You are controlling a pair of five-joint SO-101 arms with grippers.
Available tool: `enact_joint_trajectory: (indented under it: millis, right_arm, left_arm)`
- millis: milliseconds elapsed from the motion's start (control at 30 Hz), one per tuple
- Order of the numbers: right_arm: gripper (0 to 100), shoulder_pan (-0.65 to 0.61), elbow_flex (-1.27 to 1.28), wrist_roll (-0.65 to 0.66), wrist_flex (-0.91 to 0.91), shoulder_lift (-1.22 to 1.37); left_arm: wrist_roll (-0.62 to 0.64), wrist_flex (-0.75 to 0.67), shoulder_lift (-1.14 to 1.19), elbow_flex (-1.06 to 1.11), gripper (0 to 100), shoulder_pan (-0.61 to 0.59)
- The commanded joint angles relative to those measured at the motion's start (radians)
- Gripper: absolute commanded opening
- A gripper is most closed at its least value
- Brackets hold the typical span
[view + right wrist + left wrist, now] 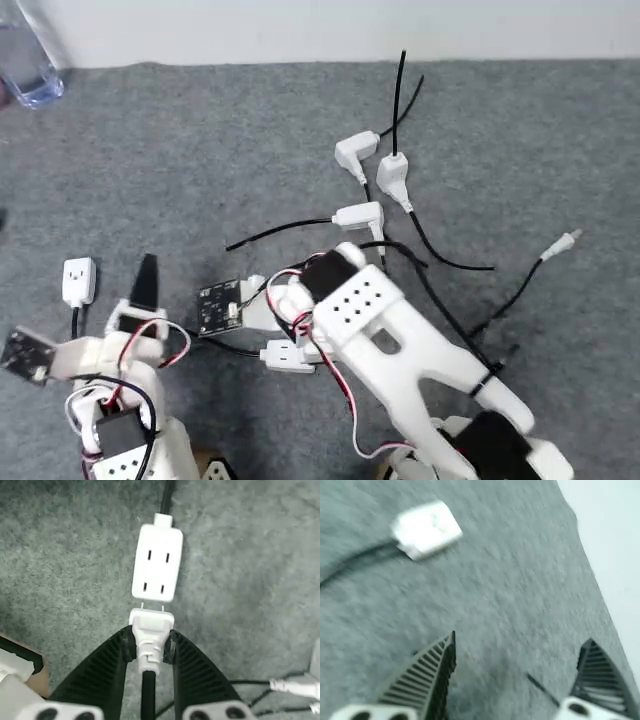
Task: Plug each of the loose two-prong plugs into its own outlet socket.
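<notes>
One plug [151, 622] sits clamped in the right gripper [150, 640], prongs at the edge of a socket [157, 562]; the left gripper [520, 640] hangs open near a second socket [426, 529].

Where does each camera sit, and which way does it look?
High view: fixed above, looking down at the table; left arm and right arm show.
Left wrist view: on left arm, past the open left gripper to an outlet socket.
Right wrist view: on right arm, at the right gripper's plug and a second socket.
Shared: high view also shows that outlet socket.
</notes>
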Motion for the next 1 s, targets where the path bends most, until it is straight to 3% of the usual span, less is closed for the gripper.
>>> enact_joint_trajectory:
  millis: [0, 967]
  right_arm:
    - [0.8, -0.018, -0.018, 0.008, -0.030, 0.030]
    - [0.8, -0.016, -0.017, 0.002, -0.131, 0.193]
  left_arm:
    - [-0.008, 0.005, -0.011, -0.012, 37, -0.052]
    - [-0.008, 0.006, -0.009, -0.012, 37, -0.054]
